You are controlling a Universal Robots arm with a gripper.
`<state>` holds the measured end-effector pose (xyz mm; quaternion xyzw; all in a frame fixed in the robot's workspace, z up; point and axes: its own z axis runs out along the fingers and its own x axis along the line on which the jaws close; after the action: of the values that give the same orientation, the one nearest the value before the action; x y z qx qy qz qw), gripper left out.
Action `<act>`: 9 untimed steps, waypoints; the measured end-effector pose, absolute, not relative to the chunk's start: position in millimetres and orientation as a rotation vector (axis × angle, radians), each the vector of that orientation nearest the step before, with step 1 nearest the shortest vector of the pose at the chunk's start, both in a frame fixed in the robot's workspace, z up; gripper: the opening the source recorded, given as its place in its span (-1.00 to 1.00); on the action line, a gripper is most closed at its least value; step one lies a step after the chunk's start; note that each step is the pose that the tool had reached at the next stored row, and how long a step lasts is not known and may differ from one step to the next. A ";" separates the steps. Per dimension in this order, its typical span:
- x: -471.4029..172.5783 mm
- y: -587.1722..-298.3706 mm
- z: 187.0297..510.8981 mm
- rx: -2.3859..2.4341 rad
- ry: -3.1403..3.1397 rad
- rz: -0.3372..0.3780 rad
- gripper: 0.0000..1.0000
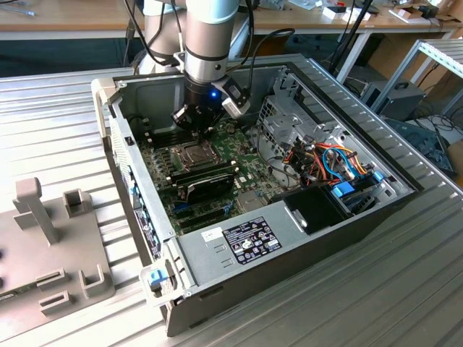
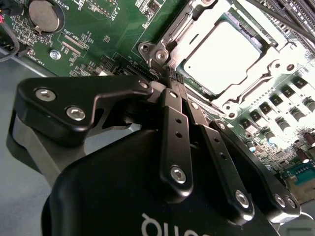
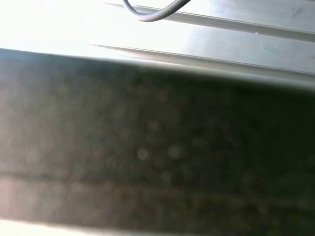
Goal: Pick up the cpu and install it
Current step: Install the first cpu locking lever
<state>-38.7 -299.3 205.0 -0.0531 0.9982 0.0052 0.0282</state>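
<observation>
Here, flat silvery square cpu (image 2: 224, 56) seated in socket (image 2: 167, 44), black pincer (image 2: 170, 86) beside

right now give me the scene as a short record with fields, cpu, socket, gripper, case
cpu: silver-grey square lying flat in the socket
socket: hinged metal frame around the cpu, on the green motherboard
gripper: fingers closed together, holding nothing, tips next to the frame's corner, beside the cpu
arm: reaches down into the open computer case, over the socket area
expansion card: long black card next to the socket
surface: ribbed metal table
</observation>
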 end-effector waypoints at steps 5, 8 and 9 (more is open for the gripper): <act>-38.9 -299.6 217.8 -0.164 3.082 0.013 -0.79; -38.9 -299.6 225.6 -0.164 3.082 0.013 -0.79; -38.9 -299.5 227.8 -0.164 3.082 0.013 -0.79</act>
<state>-38.9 -299.5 227.8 -0.0532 0.9982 0.0041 0.0276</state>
